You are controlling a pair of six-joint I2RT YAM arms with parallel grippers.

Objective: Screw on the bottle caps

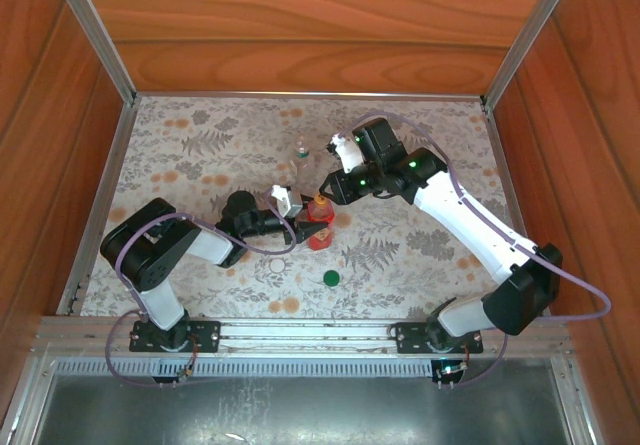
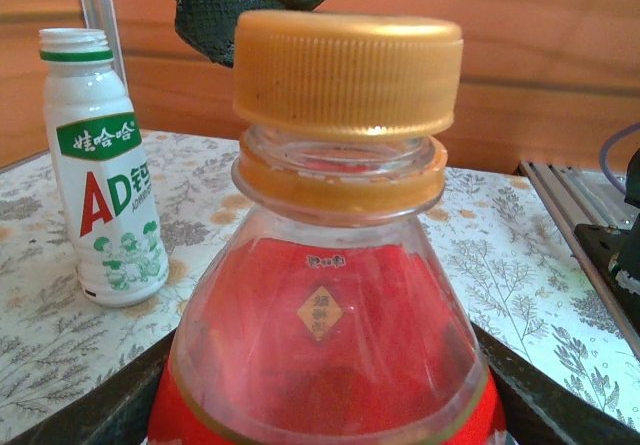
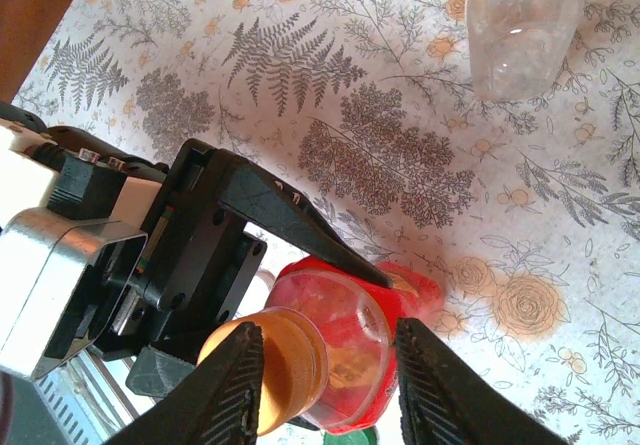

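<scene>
Here's the red bottle (image 2: 320, 345), upright and filling the lower middle of the left wrist view. The left pincer (image 1: 308, 228) is clamped on its body, with dark fingers at both lower corners of that frame. In the overhead shot that is dead centre of the floral surface (image 1: 200, 145).

On top sits the orange cap (image 2: 348, 70). It rests on the neck, not wound down, and bare thread and the orange collar ring show beneath it.

The right pincer (image 3: 328, 327) comes in from above, and in its own view the jaws stand partly apart, not yet around the cap. One meshed finger (image 2: 208, 25) hangs just behind the cap's upper left edge. The jaws are neither pinching the cap nor flanking it.

The white bottle (image 2: 108, 195) with the green and red label stands uncapped at the left of the left wrist view, apart from the red one. The clear bottle (image 3: 520, 35) is in the upper right of the right wrist view. A loose green cap (image 1: 331, 278) lies on the surface, below centre in the overhead frame.
</scene>
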